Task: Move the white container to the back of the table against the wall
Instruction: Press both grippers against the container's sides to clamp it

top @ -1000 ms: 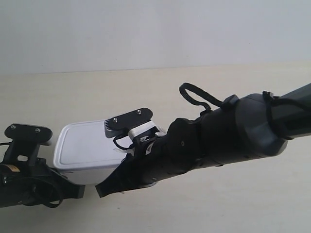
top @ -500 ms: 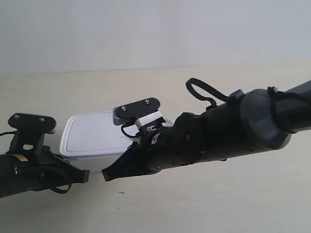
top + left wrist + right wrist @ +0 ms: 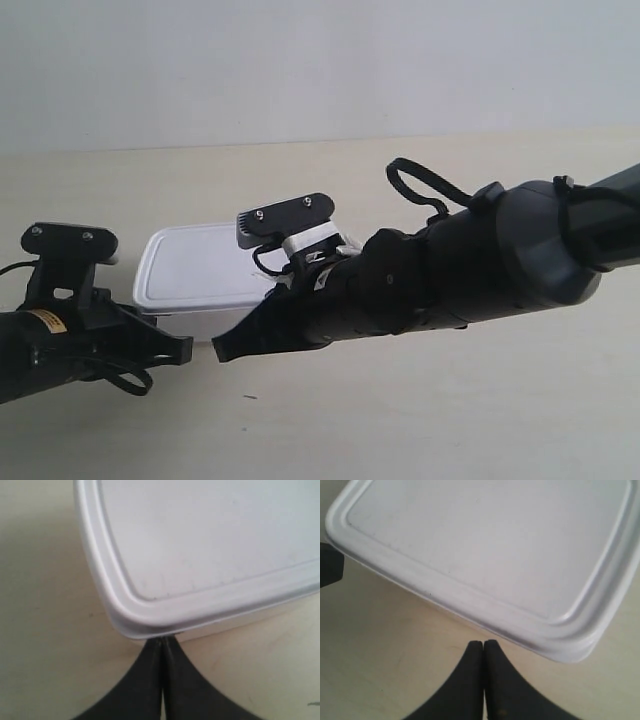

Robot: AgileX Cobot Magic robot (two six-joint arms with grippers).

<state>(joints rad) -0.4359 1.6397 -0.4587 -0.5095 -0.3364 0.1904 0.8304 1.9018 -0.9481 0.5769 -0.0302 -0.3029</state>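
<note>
The white container (image 3: 195, 265) lies flat on the table (image 3: 450, 420), lid on, some way short of the wall (image 3: 300, 70). My left gripper (image 3: 162, 640) is shut, its tips pressed against the container's (image 3: 210, 540) side just under the lid rim at one corner. It is the arm at the exterior view's left (image 3: 183, 350). My right gripper (image 3: 483, 643) is shut too, tips a hair short of the container's (image 3: 490, 540) long near edge; whether they touch I cannot tell. In the exterior view its tip (image 3: 222, 350) sits at the box's front.
The right arm's thick black body (image 3: 470, 270) reaches in from the exterior view's right and hides the container's right part. A bare strip of table (image 3: 300, 175) lies between container and wall. The left gripper's black tip (image 3: 330, 565) shows beside the box's near left corner.
The container has slid away toward the wall and slightly rightward in the exterior view. Both arms advanced with it, grippers staying shut.
</note>
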